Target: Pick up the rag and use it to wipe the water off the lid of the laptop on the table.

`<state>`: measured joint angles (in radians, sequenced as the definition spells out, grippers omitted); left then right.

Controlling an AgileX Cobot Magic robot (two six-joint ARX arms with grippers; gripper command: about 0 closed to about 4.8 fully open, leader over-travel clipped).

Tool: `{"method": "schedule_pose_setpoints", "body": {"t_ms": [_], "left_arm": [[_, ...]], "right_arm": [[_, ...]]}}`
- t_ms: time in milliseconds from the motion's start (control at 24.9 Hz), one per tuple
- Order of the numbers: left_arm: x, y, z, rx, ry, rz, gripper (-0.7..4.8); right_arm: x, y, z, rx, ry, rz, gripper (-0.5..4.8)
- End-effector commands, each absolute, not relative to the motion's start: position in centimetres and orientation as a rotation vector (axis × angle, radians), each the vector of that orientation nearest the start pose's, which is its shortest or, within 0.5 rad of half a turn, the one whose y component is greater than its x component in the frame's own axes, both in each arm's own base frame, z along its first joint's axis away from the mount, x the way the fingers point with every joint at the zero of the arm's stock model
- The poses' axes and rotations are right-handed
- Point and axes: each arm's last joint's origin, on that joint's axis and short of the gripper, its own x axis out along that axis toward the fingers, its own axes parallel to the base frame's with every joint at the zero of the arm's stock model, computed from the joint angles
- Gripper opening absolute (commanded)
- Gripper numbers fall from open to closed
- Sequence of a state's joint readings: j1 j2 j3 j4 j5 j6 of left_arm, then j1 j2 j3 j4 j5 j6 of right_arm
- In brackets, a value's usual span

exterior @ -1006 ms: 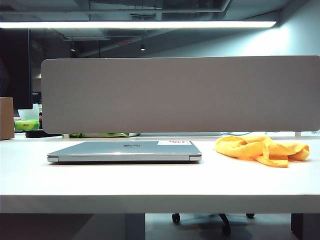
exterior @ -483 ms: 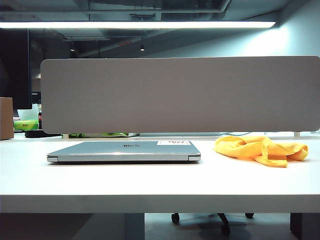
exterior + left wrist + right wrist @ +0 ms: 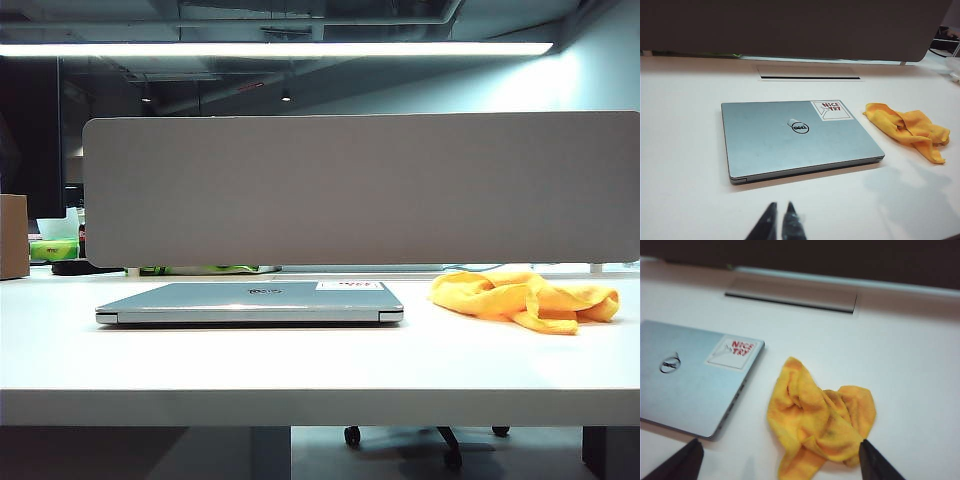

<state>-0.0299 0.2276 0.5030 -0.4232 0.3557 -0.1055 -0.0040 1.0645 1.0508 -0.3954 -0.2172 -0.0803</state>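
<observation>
Right pincer [image 3: 777, 460]: I see its two dark fingertips spread wide apart, one on each side of the rag, holding nothing. It hangs above the surface on the near side of the rag and is not touching it.

Left pincer [image 3: 778, 223]: my left wrist camera shows two dark tips drawn together with only a thin slit between them, empty. It hovers over bare surface on the near side of the laptop, apart from it.

Rag [image 3: 820, 422]: a crumpled yellow-orange heap lying on the surface just beside the laptop's sticker end, not touching it. In the exterior view the rag [image 3: 525, 298] sits to the right of the laptop.

Laptop [image 3: 800, 140]: closed and flat on the surface, roughly in the middle in the exterior view [image 3: 250, 302].

Lid [image 3: 685, 380]: silver-grey, facing up, with a round dark logo [image 3: 800, 128] near its centre and a white sticker [image 3: 832, 110] with red letters at the far corner nearest the rag. I cannot make out water on it.

Surface [image 3: 320, 370]: plain white.

Divider [image 3: 360, 188]: a grey panel standing upright behind the laptop and the rag.
</observation>
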Motion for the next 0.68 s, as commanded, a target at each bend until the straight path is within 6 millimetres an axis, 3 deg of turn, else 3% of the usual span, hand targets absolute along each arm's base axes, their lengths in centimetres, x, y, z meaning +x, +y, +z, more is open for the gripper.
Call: {"method": "schedule_pose_setpoints", "body": {"t_ms": [40, 402, 684], "left_arm": [[7.5, -1.2, 27.6, -0.125, 0.149, -0.378, 0.19], [7.6, -1.2, 27.6, -0.125, 0.151, -0.379, 0.19], [7.5, -1.2, 27.6, -0.125, 0.150, -0.379, 0.19]], "right_arm": [[26.9, 1.0, 33.8, -0.041, 0.481, 0.230, 4.41], [35.4, 1.7, 29.9, -0.061, 0.656, 0.170, 4.41], [39.2, 2.2, 24.9, -0.166, 0.761, 0.156, 4.41]]}}
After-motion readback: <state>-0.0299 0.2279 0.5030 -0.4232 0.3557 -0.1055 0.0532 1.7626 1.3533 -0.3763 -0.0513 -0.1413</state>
